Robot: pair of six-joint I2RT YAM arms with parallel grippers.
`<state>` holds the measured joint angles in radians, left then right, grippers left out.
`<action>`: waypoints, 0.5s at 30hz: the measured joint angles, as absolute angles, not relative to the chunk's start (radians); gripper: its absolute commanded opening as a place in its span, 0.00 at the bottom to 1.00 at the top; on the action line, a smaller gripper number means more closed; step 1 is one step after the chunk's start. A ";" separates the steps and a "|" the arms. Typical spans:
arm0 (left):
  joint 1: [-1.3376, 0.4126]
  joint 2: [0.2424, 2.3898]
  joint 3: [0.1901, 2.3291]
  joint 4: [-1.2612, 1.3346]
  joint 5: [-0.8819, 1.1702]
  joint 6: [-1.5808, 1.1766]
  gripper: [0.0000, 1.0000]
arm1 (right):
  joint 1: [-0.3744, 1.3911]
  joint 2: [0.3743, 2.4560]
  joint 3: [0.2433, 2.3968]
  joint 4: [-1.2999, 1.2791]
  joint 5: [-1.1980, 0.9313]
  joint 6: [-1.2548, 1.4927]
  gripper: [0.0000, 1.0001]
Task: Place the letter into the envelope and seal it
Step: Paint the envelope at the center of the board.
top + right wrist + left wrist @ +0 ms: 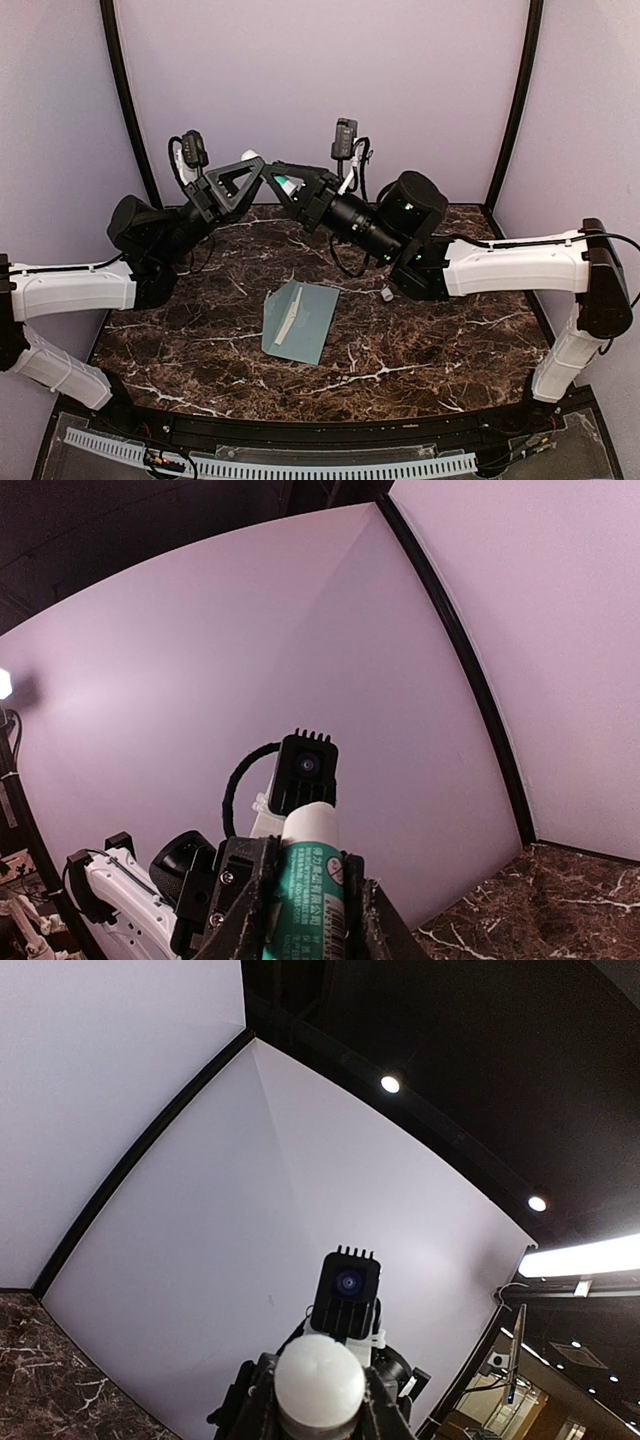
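Observation:
The pale teal envelope lies flat in the middle of the table. A cream strip of the letter shows along its left side. Both arms are raised above the back of the table, tips nearly meeting. My left gripper is shut on a white round cap. My right gripper is part open around a green glue stick, whose white end points towards the left wrist. Whether cap and stick are joined does not show.
A small grey piece lies on the dark marble table right of the envelope, under the right arm. Pale walls close in the back and sides. Each wrist view shows mostly wall and the other wrist's camera.

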<state>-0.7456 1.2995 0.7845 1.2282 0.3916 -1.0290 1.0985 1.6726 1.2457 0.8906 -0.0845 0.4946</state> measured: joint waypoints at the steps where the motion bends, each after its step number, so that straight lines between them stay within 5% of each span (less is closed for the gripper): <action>1: -0.746 1.301 0.785 1.230 0.392 -1.029 0.00 | 1.098 1.673 1.246 0.890 -0.084 0.495 0.31; 15: -0.746 1.321 0.785 1.271 0.384 -1.041 0.00 | 1.095 1.687 1.250 0.891 -0.089 0.503 0.29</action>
